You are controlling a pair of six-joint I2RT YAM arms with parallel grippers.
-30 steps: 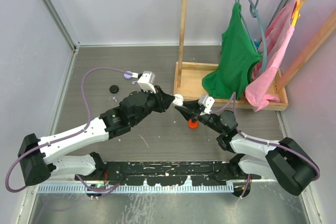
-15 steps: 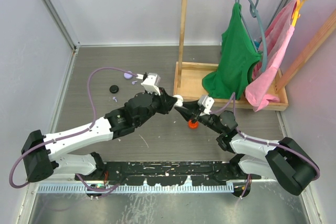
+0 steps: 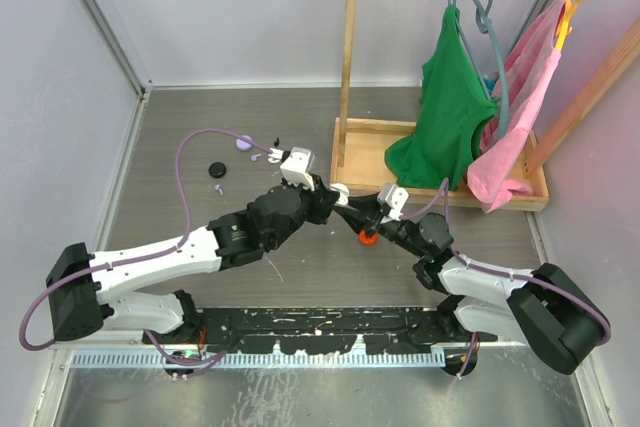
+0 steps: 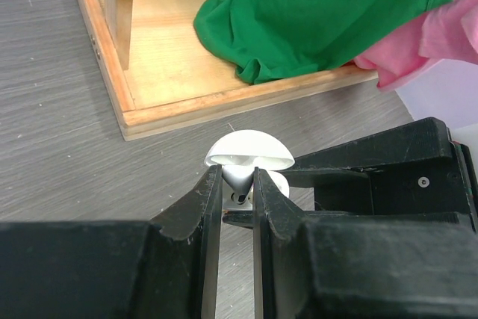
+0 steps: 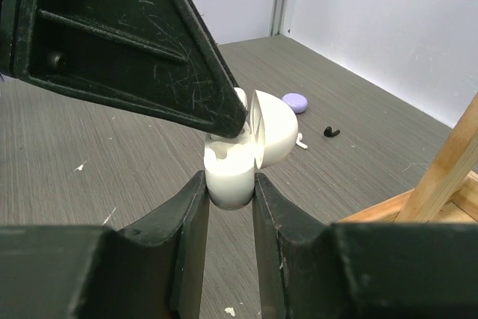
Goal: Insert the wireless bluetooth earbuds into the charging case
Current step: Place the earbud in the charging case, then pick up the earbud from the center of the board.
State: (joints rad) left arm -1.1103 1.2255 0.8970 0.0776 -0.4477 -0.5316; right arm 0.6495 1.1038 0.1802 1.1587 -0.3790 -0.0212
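The white charging case point(image 5: 233, 184) hangs above the table with its lid point(image 5: 275, 136) swung open, and my right gripper point(image 5: 228, 178) is shut on its body. My left gripper point(image 4: 238, 178) is shut on a white earbud point(image 4: 240, 177), its tips pressed against the top of the case at the open sockets. In the top view both grippers meet at the case point(image 3: 340, 189), the left gripper point(image 3: 333, 198) coming from the left and the right gripper point(image 3: 350, 208) from the right. A black earbud point(image 5: 331, 131) and a white one point(image 5: 301, 140) lie on the table beyond.
A red disc point(image 3: 367, 238) lies under the right gripper. A black disc point(image 3: 214, 169), a lilac disc point(image 3: 243, 144) and a lilac bud point(image 3: 217, 188) lie at back left. The wooden rack tray point(image 3: 360, 137), with green and pink garments hanging over it, stands right behind the grippers.
My left arm has pushed rightward and its wrist has come closer to the case. The right arm and the case have stayed put.
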